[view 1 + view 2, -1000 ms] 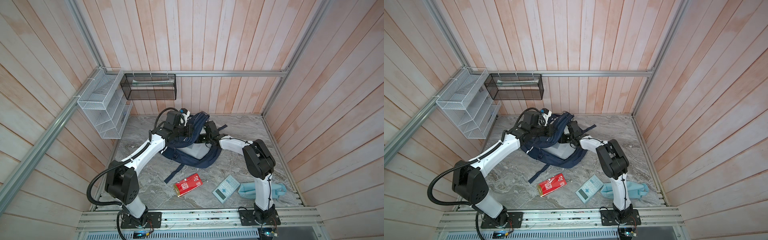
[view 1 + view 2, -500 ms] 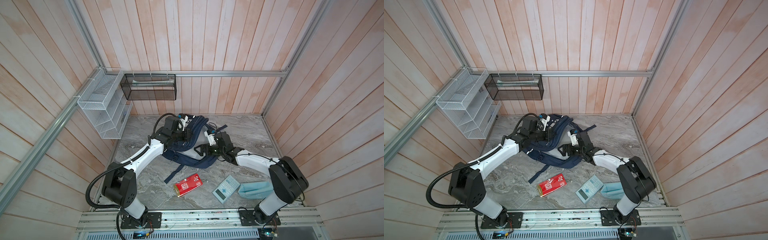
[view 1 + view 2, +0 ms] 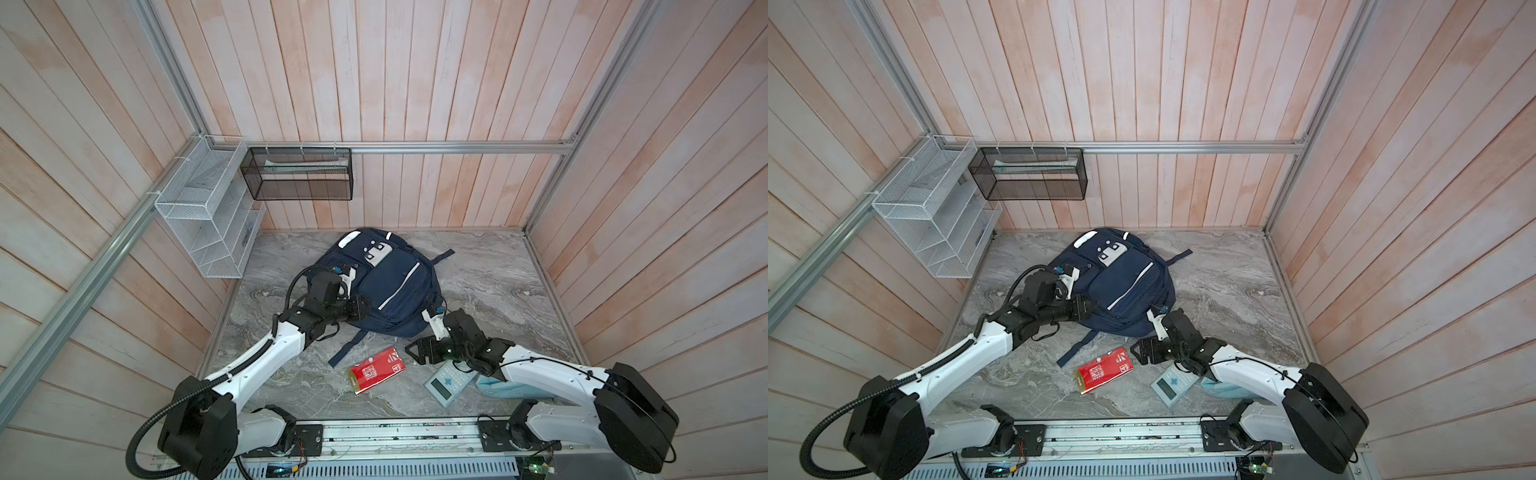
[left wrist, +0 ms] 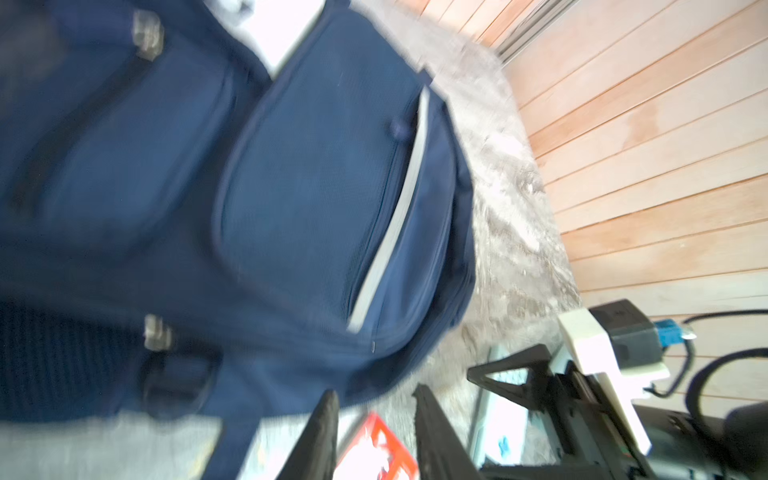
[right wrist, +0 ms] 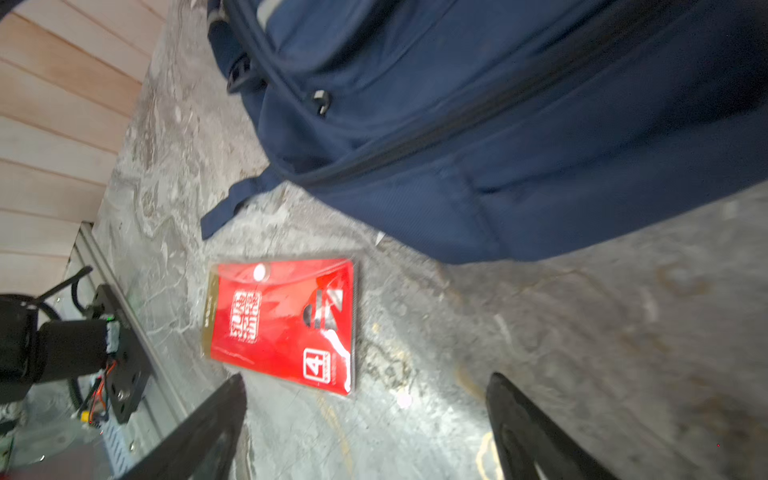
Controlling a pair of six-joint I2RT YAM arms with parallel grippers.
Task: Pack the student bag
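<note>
A red packet, a calculator and a light-blue pouch lie nearest on the marble surface. Just beyond them, the right hand gapes wide, empty. Farther on, the left hand, slightly parted and empty, sits at the near-left edge of the student bag, which lies flat near the back wall.

The student bag is a big navy-blue fabric backpack. It lies flat on the grey marbled worktop with its front side up, a little tilted, in the back half near the wall. At its far end sits a white patch with dark buttons. A white reflective stripe runs slanting across the big front pocket. One strap trails out at the near end, another strap at the far right. The front pockets look closed.
</note>
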